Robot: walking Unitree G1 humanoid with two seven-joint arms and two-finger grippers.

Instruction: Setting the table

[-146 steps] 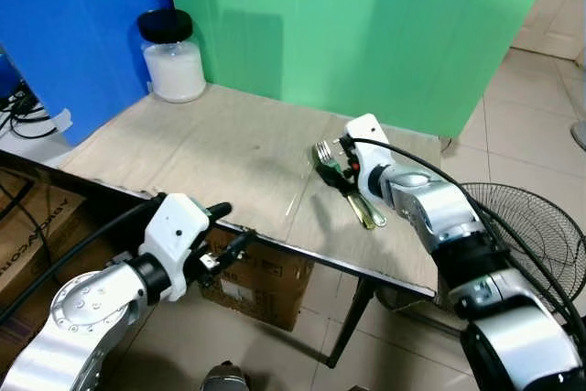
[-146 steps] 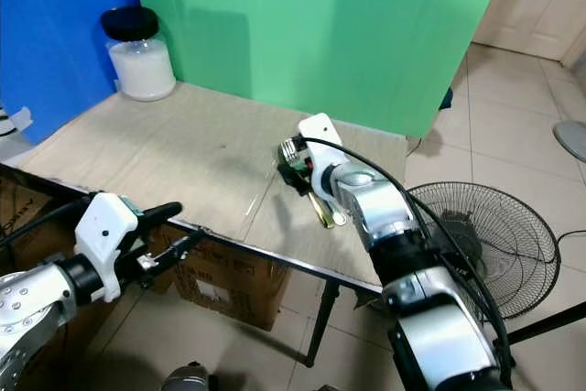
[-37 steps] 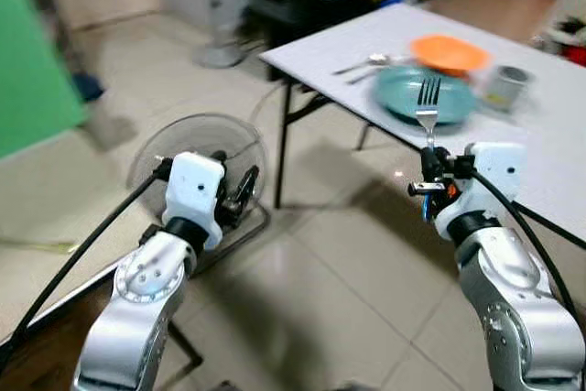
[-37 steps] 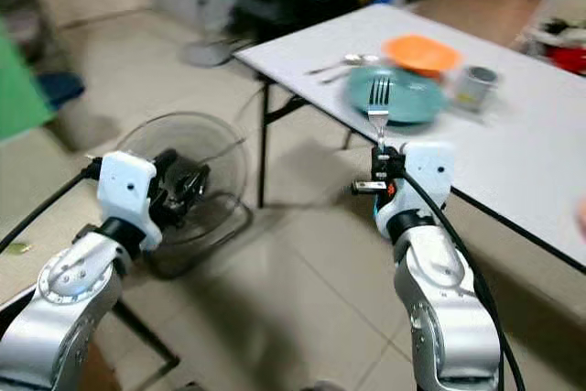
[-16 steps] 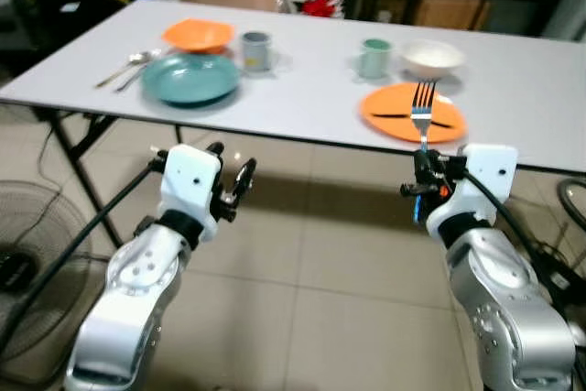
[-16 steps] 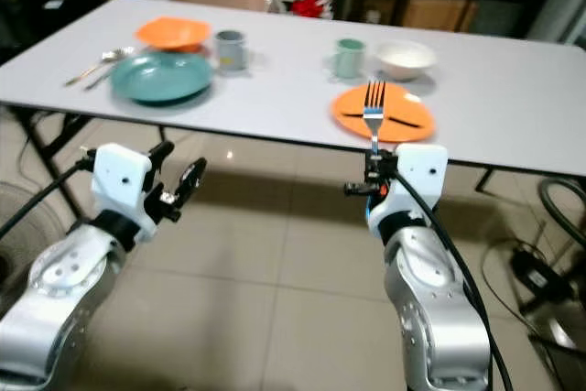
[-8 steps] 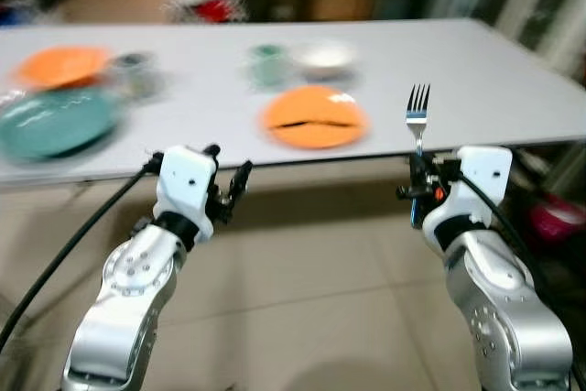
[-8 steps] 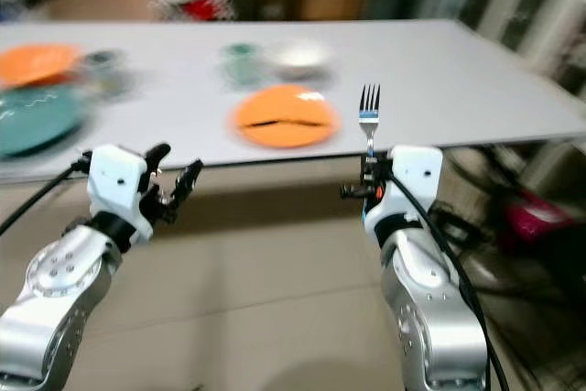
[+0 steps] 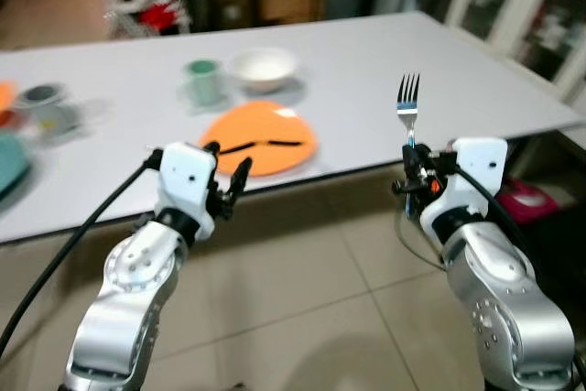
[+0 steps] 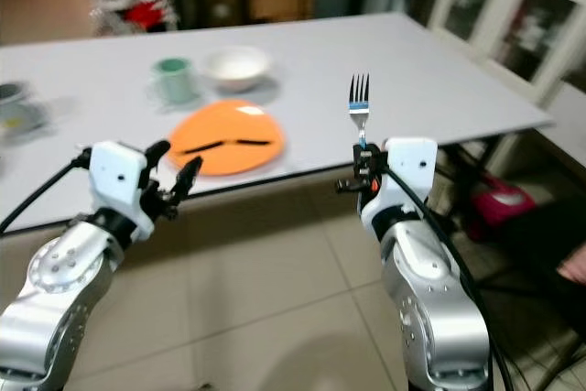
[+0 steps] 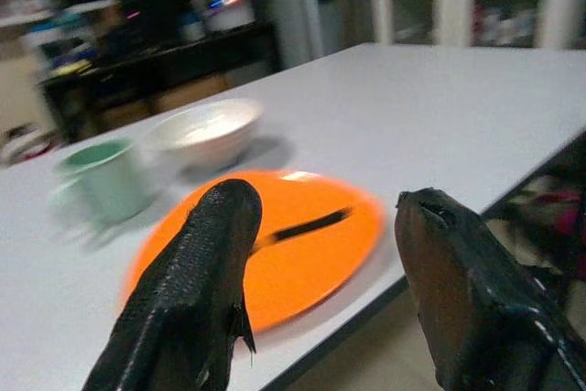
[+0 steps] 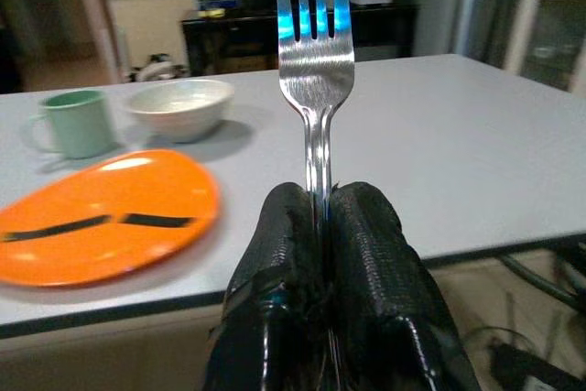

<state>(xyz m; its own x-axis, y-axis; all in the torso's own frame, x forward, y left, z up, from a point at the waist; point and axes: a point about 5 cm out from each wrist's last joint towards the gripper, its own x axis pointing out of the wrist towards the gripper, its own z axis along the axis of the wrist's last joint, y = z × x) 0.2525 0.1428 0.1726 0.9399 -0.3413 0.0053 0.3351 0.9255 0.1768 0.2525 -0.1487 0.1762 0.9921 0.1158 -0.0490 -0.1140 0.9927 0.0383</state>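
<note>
A long white bench [image 9: 366, 70] runs across the scene, with tiled floor [image 9: 302, 290] before its near edge. Both silver arms are raised in front of the robot, forearms angled up and forward, stopping short of the bench edge over the floor.

The right arm rises on the right side, and its right end effector [image 9: 409, 164] points forward. Its two black fingers [image 12: 371, 254] are pressed together around the handle of a fork [image 9: 407, 103], which stands upright with the tines at the top, above the floor just before the bench edge. The right wrist view shows the handle pinched squarely between the pads.

The left arm reaches up on the left, with the left end effector [image 9: 227, 176] level with the bench edge. Its fingers [image 11: 201, 272] are spread apart and hold nothing; in the left wrist view the gap between them frames the plate.

On the bench, an orange plate [image 9: 261, 142] sits near the front edge, between the two arms in the head views, with a dark strip lying across it. Behind it stand a green mug [image 9: 203, 80] and, just beside that on the right, a white bowl [image 9: 264, 66]. Well off to the left, blurred, are a grey cup [image 9: 46, 107] and the rim of a teal plate [image 9: 7, 167].
</note>
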